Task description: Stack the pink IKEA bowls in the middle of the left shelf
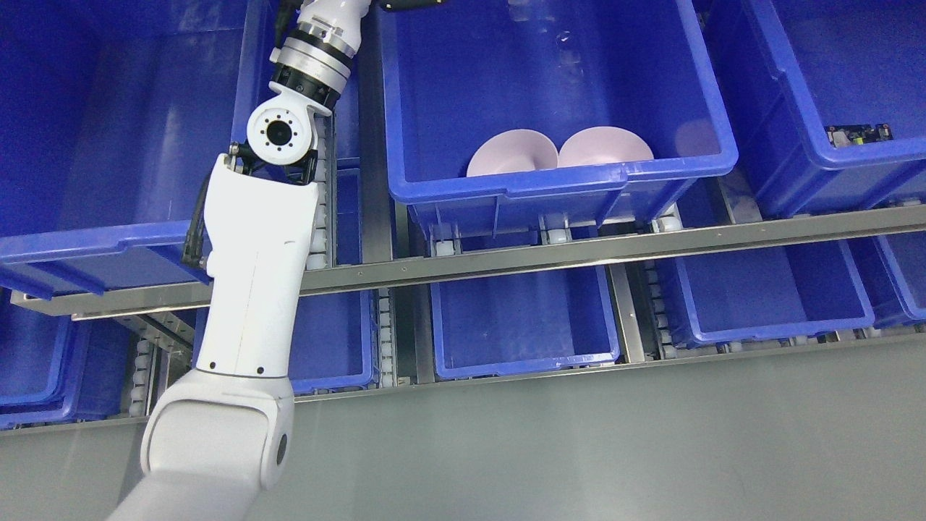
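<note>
Steel shelving (550,255) lined with blue bins: two pink bowls (561,153) side by side, rims touching, unstacked in the middle bin (557,181); left arm (253,289) reaching past the top edge, hand and fingers unseen, so grip impossible to tell; nesting one bowl into the other likely next.

Two pink bowls (514,153) (606,146) are counted, side by side at 12 o'clock inside one blue bin (557,101). Three blue bins are seen on the upper shelf level. One robot arm (253,289) is recorded at 9 o'clock.
</note>
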{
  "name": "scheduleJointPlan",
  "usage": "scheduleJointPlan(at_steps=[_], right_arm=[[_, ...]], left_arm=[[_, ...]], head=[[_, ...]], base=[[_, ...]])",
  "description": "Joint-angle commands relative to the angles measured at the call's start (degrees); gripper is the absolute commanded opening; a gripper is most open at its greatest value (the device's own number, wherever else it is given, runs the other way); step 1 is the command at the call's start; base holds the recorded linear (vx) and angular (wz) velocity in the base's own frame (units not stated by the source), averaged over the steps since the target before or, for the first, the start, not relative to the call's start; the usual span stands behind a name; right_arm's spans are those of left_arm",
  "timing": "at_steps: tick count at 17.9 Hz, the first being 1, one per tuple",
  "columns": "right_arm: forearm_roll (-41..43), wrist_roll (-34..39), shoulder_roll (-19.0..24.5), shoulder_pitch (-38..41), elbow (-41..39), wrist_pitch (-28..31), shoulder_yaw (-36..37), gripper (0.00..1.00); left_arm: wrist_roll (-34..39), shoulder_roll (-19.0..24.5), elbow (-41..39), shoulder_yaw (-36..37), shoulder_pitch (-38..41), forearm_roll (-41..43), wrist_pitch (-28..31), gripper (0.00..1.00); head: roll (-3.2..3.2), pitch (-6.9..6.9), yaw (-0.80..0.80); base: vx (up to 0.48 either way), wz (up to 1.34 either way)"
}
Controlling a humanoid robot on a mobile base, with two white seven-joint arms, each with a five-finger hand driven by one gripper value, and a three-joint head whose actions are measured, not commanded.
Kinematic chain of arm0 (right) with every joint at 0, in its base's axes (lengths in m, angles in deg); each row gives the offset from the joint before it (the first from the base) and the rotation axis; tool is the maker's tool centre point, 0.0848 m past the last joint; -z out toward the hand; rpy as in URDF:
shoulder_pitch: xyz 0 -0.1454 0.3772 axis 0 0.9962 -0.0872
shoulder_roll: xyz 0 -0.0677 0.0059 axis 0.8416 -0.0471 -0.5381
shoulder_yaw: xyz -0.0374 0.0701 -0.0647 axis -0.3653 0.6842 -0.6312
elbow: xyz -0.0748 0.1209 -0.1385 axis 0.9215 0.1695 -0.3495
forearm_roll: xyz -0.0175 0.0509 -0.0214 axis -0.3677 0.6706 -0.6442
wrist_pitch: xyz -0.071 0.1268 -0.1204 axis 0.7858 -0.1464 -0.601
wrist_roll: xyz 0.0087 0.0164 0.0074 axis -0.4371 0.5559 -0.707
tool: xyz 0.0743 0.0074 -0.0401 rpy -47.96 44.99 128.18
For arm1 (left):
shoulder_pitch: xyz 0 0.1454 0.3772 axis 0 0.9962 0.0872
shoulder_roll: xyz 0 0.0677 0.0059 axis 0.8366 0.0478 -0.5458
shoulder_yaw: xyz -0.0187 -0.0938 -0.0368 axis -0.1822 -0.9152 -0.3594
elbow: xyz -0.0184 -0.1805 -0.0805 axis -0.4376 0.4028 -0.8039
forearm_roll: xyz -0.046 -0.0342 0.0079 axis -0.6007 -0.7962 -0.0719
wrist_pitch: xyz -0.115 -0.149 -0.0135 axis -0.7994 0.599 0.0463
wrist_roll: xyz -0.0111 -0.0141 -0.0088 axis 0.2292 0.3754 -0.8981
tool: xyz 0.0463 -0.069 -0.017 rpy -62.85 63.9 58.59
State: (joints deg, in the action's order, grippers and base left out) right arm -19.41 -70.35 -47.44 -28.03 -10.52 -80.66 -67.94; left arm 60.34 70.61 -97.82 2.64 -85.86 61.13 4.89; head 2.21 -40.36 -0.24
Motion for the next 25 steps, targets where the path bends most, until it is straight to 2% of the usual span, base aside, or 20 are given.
scheduleJointPlan(at_steps=[1,4,10,16,25], right_arm=[[0.0,0.01,-1.0,-0.01,0.0,0.03,0.0,1.0],[0.0,0.01,-1.0,-0.01,0.0,0.03,0.0,1.0],[0.0,-0.07,-1.0,-0.01,0.0,0.03,0.0,1.0],[0.0,0.01,-1.0,-0.01,0.0,0.03,0.0,1.0],[0.0,-0.07,-1.0,-0.01,0.0,0.03,0.0,1.0]], left_arm=[[5.48,0.97,-8.95,3.07,7.72,-12.84,4.35,1.0],[5.4,0.97,-15.45,3.42,10.97,-12.84,9.46,1.0],[5.49,0.97,-23.11,2.81,21.34,-12.67,9.48,1.0],[5.57,0.97,-22.94,2.98,21.44,-12.67,9.47,1.0],[5.4,0.97,-22.94,3.95,21.44,-12.67,9.47,1.0]], head=[[0.0,0.0,0.0],[0.0,0.0,0.0],[0.0,0.0,0.0],[0.0,0.0,0.0],[0.0,0.0,0.0]], base=[[0.0,0.0],[0.0,0.0],[0.001,-0.01],[-0.101,0.07],[-0.241,-0.04]])
